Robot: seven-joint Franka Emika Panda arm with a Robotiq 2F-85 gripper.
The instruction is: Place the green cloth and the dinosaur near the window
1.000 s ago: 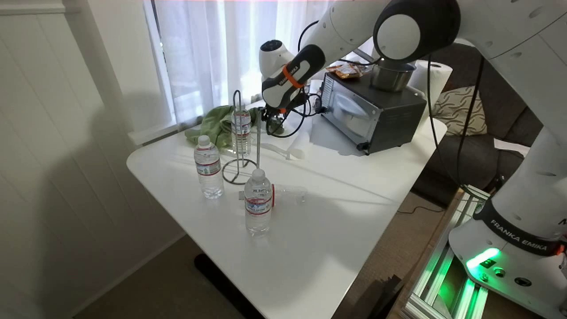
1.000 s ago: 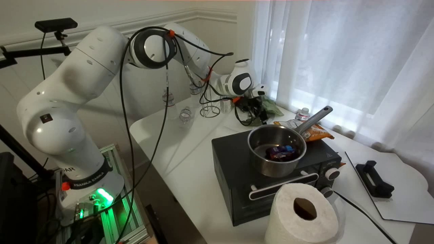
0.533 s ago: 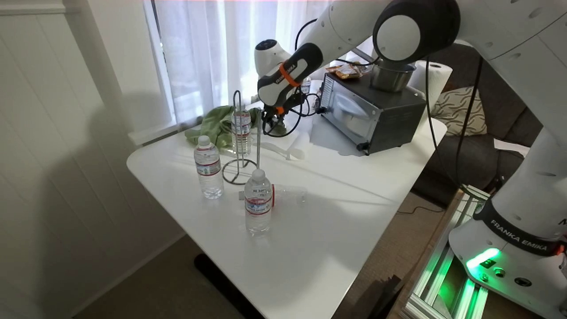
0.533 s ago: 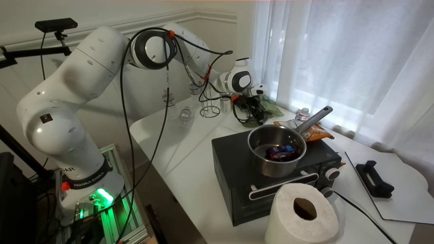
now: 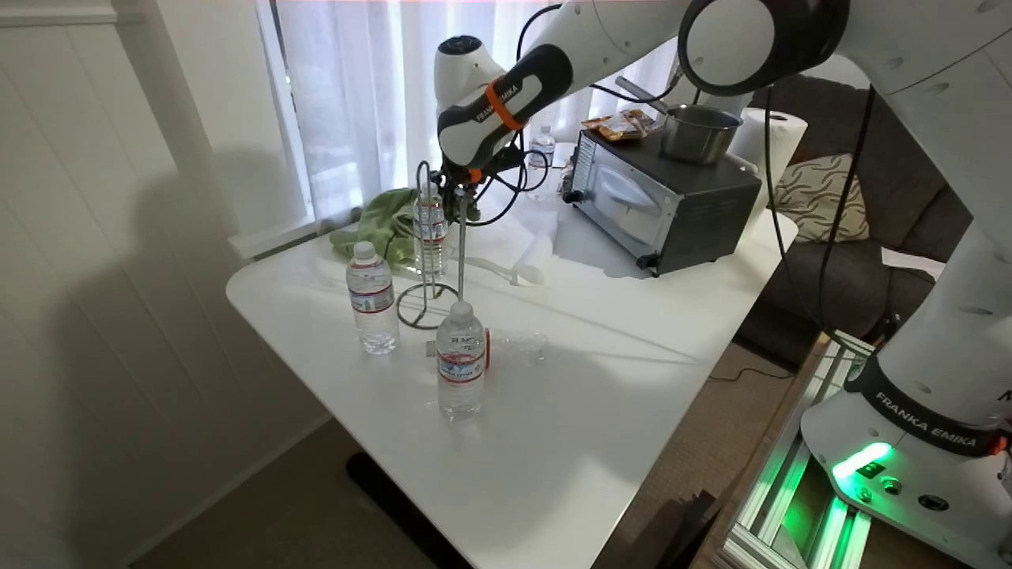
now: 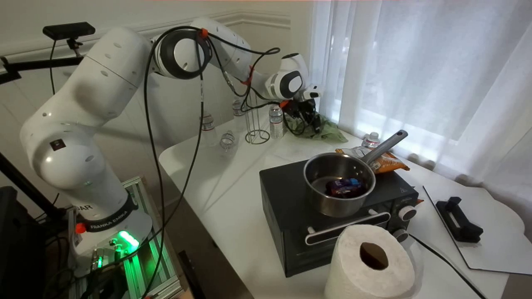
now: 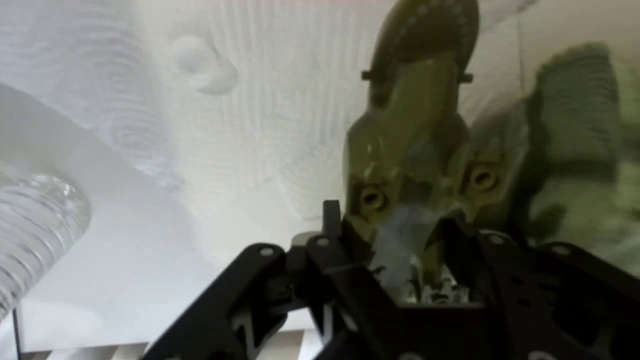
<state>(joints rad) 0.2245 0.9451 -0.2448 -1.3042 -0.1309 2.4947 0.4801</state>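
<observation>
Pincer (image 7: 391,223): I had it clamped on the dinosaur (image 7: 407,140).
Green cloth (image 6: 331,132): lay on the desk (image 6: 237,182), lower than my pincer.
Toaster oven (image 6: 297,220): stood apart from it.

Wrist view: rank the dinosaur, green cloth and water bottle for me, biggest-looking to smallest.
1. Dinosaur, though its nearness likely exaggerates this.
2. Green cloth, cut off by the right edge.
3. Water bottle, cut off by the left edge.
This ranks visible parts only.
</observation>
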